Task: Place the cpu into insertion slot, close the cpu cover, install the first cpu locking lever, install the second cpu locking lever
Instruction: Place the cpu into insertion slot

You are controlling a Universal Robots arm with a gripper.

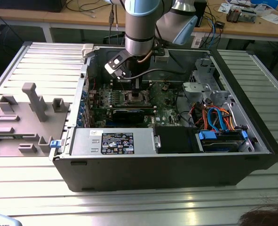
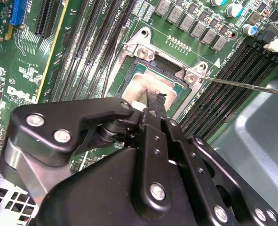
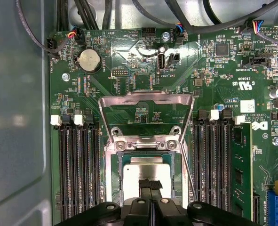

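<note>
The cpu (image 3: 139, 165) lies flat in the insertion slot (image 3: 114, 175), its dull silver top showing in both wrist views (image 2: 146, 81). The cpu cover (image 3: 146, 98) is swung open on its hinge, and the green board shows through its window. A thin locking lever (image 3: 187, 165) is released and runs along one side of the slot (image 2: 244, 85). My gripper (image 3: 150, 184) hangs just over the chip's near edge, its fingers (image 2: 154, 100) shut together with nothing between them. In the exterior view the gripper (image 1: 137, 87) reaches down into the open case over the slot (image 1: 138, 97).
Long black memory slots (image 3: 80, 165) flank the socket on both sides. Cables (image 3: 96, 9) run along the board's far edge. A black expansion card (image 1: 129, 113), a power supply (image 1: 113, 141) and a drive cage with orange and blue cables (image 1: 218, 120) fill the case. A grey fixture (image 1: 30, 101) stands at the exterior view's left.
</note>
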